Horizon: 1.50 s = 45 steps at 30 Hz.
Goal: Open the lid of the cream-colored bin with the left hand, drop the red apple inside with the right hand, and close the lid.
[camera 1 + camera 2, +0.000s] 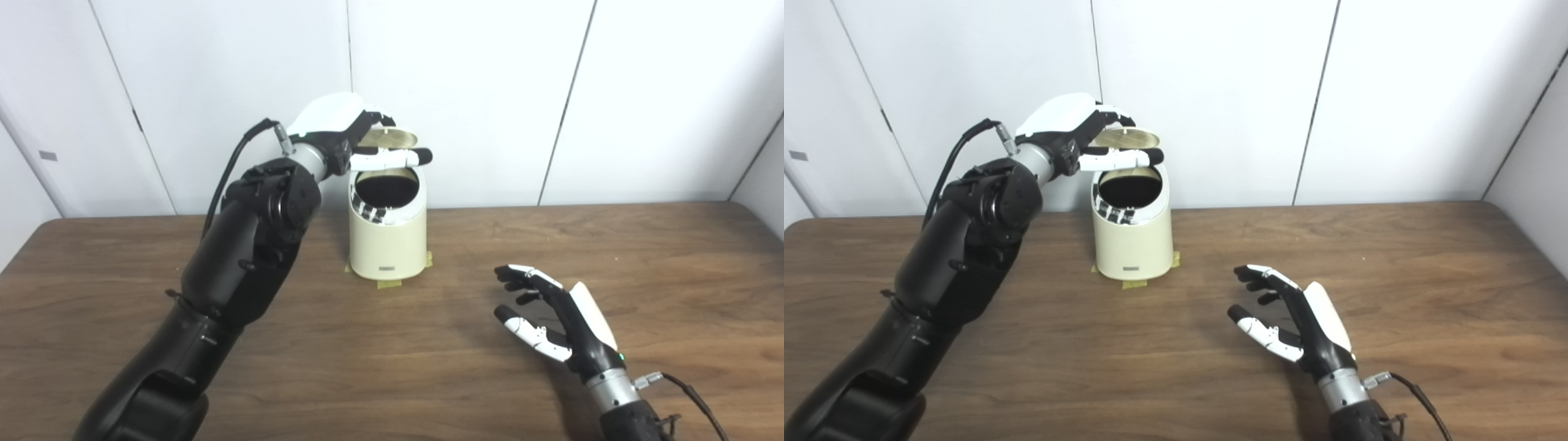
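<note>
Two arms come up from the bottom edge onto a brown wooden table (643, 257), one from each side. Near the centre of the frame, slightly left and toward the table's far edge, stands the cream-colored bin (388, 245), upright, with strips of yellowish tape (388, 283) showing under its base. Its lid (387, 138) is raised and tilted back above the dark round opening, so the bin stands open (no apple shows anywhere on the table or in either hand, and the dark interior gives nothing away).

At upper centre-left of the frame, the left hand (349, 136) sits at the lid. Its fingers curl over the lid's upper edge while its thumb (392, 158) stretches out level across the front, just below the lid and above the opening. The hand appears to be resting open at the lid, though the exact contact is partly hidden by the hand itself.

Toward the lower right of the frame, well apart from the bin, the right hand (1292, 318) hovers low over the table, palm turned toward the picture's left, fingers and thumb spread apart and holding nothing.
</note>
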{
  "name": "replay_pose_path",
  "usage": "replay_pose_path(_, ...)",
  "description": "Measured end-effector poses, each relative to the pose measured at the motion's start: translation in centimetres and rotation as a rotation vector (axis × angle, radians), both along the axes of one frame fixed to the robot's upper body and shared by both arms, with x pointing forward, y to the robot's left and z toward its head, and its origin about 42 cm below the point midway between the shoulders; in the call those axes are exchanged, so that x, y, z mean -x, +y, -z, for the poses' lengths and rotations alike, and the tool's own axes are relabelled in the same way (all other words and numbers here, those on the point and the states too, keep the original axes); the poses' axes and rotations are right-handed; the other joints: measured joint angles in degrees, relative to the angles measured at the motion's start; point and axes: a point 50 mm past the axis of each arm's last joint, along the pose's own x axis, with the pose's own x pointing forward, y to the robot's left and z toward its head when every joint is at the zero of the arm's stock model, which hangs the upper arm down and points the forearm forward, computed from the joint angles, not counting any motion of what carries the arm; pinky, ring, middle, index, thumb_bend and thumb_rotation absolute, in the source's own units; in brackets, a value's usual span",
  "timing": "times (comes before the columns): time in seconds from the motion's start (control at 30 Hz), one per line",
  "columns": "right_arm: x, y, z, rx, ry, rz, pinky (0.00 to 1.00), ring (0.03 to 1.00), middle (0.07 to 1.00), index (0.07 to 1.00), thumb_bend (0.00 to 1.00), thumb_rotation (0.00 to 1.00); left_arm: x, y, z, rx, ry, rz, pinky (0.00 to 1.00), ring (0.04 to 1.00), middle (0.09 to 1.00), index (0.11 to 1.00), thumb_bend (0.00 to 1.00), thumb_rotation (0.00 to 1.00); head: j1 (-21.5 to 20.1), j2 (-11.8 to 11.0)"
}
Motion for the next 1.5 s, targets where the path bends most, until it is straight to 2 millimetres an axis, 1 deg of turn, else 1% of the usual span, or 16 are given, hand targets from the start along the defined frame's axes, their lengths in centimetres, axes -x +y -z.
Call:
replay_pose_path(0.07,0.0,0.1,-0.1,0.005,-0.001,-0.002,0.61,0.723,0.752,0.762,0.41,0.74,-0.1,-0.1,0.2,-0.003,0.008,-0.004,1.00,1.000,0.934,0.845,0.88,0.94,-0.18,0.09)
replay_pose_path(0.17,0.1,0.2,-0.5,0.010,-0.010,-0.004,0.61,0.719,0.748,0.755,0.41,0.71,-0.5,-0.2,0.7,-0.009,0.027,-0.011,1.00,1.000,0.929,0.842,0.86,0.94,-0.35,0.09)
replay_pose_path(0.23,0.1,0.2,-0.5,0.010,-0.010,-0.004,0.61,0.719,0.747,0.752,0.41,0.69,-0.5,-0.2,0.8,-0.008,0.028,-0.012,1.00,1.000,0.940,0.845,0.88,0.95,-0.44,0.17)
replay_pose_path(0.37,0.2,0.3,-0.5,0.011,-0.007,-0.007,0.61,0.722,0.751,0.754,0.41,0.70,-0.5,-0.1,0.7,0.001,0.016,-0.015,1.00,1.000,0.936,0.847,0.89,0.96,-0.44,0.18)
replay_pose_path(0.47,0.2,0.3,-0.4,0.015,-0.003,-0.007,0.61,0.719,0.749,0.755,0.42,0.72,-0.5,-0.1,0.8,0.005,0.010,-0.016,1.00,1.000,0.922,0.841,0.89,0.96,-0.53,0.35)
replay_pose_path(0.67,0.2,0.3,-0.4,0.017,0.009,-0.001,0.61,0.720,0.750,0.756,0.42,0.71,-0.3,0.0,1.8,0.000,0.029,-0.016,1.00,0.996,0.893,0.816,0.90,0.94,-0.53,0.88)
replay_pose_path(0.77,0.2,0.4,-0.4,0.018,0.008,-0.002,0.60,0.716,0.747,0.753,0.42,0.71,0.1,0.1,2.3,0.002,0.029,-0.011,1.00,0.986,0.879,0.812,0.90,0.95,-0.62,1.14)
replay_pose_path(0.9,0.2,0.4,-0.5,0.018,0.009,-0.002,0.61,0.719,0.749,0.753,0.42,0.70,1.4,0.2,3.0,0.017,0.013,0.005,1.00,0.972,0.861,0.805,0.90,0.96,-0.62,1.40)
replay_pose_path(0.93,0.2,0.4,-0.5,0.019,0.009,-0.001,0.61,0.719,0.749,0.753,0.41,0.69,1.6,0.1,3.3,0.012,0.010,0.008,1.00,0.959,0.847,0.797,0.89,0.95,-0.79,1.58)
replay_pose_path(1.03,0.3,0.5,-0.9,0.017,0.001,-0.007,0.60,0.716,0.748,0.749,0.41,0.67,2.6,0.2,4.2,-0.038,-0.013,0.026,1.00,0.949,0.836,0.791,0.88,0.95,-0.79,1.76)
replay_pose_path(1.13,0.3,0.5,-0.9,0.016,0.006,-0.009,0.60,0.714,0.747,0.747,0.42,0.67,3.4,0.2,5.2,-0.087,-0.028,0.043,1.00,0.943,0.816,0.784,0.88,0.97,-0.97,1.85)
replay_pose_path(1.3,0.3,0.5,-0.8,0.018,0.014,-0.013,0.60,0.713,0.749,0.749,0.43,0.67,3.8,0.4,6.3,-0.142,-0.042,0.056,1.00,0.930,0.809,0.777,0.84,0.96,-0.97,2.20)
replay_pose_path(1.4,0.3,0.5,-0.9,0.018,0.016,-0.014,0.60,0.715,0.749,0.749,0.43,0.68,4.0,0.5,7.1,-0.179,-0.054,0.059,1.00,0.922,0.808,0.771,0.85,0.95,-1.06,2.46)
replay_pose_path(1.5,0.3,0.5,-1.0,0.019,0.027,-0.009,0.61,0.721,0.752,0.750,0.42,0.67,3.8,0.6,7.8,-0.212,-0.077,0.053,1.00,0.922,0.804,0.768,0.85,0.95,-1.32,2.55)
